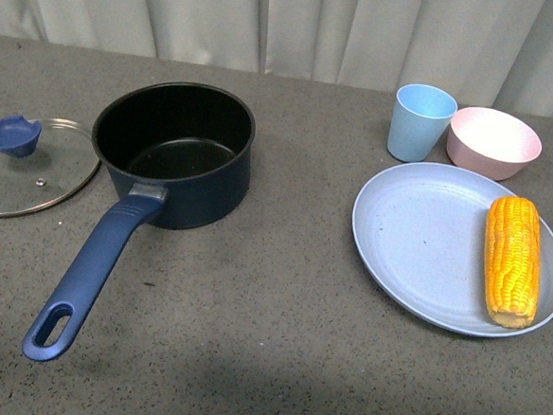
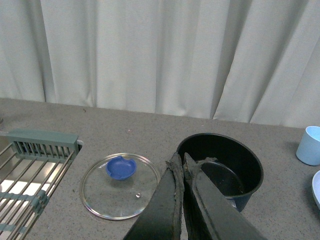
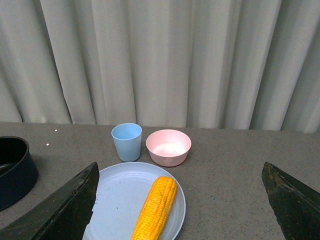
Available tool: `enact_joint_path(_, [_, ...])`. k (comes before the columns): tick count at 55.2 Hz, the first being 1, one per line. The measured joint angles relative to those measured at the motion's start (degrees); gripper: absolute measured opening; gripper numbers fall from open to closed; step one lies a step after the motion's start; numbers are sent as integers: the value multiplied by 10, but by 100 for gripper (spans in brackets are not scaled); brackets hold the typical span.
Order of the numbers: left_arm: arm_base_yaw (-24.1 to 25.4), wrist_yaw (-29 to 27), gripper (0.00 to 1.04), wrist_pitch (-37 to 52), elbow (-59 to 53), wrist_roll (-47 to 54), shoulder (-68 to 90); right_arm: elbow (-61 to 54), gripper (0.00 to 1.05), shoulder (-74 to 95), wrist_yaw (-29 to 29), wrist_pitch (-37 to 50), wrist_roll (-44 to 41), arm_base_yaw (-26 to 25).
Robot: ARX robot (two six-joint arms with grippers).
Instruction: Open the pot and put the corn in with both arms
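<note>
On the grey surface (image 1: 277, 340): one navy pot (image 1: 206, 198), one glass lid (image 1: 32, 167), one corn cob (image 1: 512, 259), one pale blue plate (image 1: 417, 236), one blue cup (image 1: 420, 123), one pink bowl (image 1: 495, 142). One wire rack (image 2: 44, 144) appears in the left wrist view.

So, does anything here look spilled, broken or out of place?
Nothing is spilled or tipped. The lid lies flat beside the empty pot, the corn sits near the edge of the plate, and the cup and bowl stand upright. One oddity: the left pincer has pads that look rough and frayed.
</note>
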Motion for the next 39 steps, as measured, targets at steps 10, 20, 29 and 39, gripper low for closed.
enact_joint_path(10, [0, 0, 4, -41, 0, 0, -43, 0, 95, 0, 0, 0, 0, 0])
enact_joint_path(20, [0, 0, 4, -76, 0, 0, -78, 0, 95, 0, 0, 0, 0, 0])
enact_joint_path(29, [0, 0, 4, -103, 0, 0, -104, 0, 95, 0, 0, 0, 0, 0])
enact_joint_path(39, [0, 0, 4, -125, 0, 0, -127, 0, 95, 0, 0, 0, 0, 0])
